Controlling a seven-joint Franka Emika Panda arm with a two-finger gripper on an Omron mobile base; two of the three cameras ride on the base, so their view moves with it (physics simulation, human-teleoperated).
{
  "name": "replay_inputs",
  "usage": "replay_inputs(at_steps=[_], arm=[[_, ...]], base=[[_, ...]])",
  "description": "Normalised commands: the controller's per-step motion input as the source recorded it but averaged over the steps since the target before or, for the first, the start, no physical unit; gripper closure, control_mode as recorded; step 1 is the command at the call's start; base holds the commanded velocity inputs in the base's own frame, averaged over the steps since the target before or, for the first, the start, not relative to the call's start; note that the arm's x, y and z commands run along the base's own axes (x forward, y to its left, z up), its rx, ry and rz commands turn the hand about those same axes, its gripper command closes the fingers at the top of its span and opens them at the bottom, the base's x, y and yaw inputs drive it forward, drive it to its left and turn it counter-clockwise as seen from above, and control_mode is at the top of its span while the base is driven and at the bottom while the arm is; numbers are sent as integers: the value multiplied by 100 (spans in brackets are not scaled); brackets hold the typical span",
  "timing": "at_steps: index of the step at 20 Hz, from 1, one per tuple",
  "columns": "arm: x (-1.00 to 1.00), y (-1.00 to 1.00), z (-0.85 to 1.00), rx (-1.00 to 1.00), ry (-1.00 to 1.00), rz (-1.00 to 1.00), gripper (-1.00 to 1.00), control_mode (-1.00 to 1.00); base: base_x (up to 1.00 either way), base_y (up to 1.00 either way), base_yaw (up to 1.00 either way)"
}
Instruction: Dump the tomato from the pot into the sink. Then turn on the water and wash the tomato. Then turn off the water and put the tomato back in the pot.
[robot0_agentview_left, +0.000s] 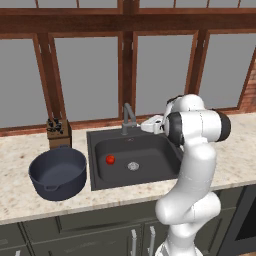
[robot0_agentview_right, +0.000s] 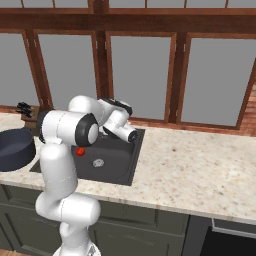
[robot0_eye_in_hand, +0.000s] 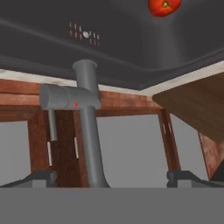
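Your tomato is cut by the hand view's top edge; the arm hides the sink's left part in the right base view.

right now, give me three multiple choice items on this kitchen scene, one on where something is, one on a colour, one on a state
1. Where is the tomato?
A. in the pot
B. in the sink
C. on the counter

2. What colour is the sink?
A. matte black
B. white
C. shiny steel

3. How is the pincer?
A. shut on the tomato
B. shut on the faucet
C. open, holding nothing

Answers:
1 B, the red ball lies on the basin floor, left of the drain, while the pot on the counter looks empty.
2 A, the basin is dark and dull in both base views.
3 C, in the hand view the fingertips stand wide apart on either side of the faucet, with nothing between them.
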Motion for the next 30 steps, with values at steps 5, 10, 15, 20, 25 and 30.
replay_inputs(at_steps=[5, 10, 15, 20, 25, 30], arm=[[37, 0, -6, 0, 0, -2, -100, -100], [36, 0, -12, 0, 0, -3, -100, -100], [29, 4, -21, 0, 0, -2, -100, -100], [26, 4, -16, 0, 0, -1, -100, -100], [38, 5, -11, 0, 0, -1, -100, -100], [36, 9, -12, 0, 0, -1, -100, -100]], base=[[0, 0, 0], [0, 0, 0], [0, 0, 0], [0, 0, 0], [0, 0, 0], [0, 0, 0]])
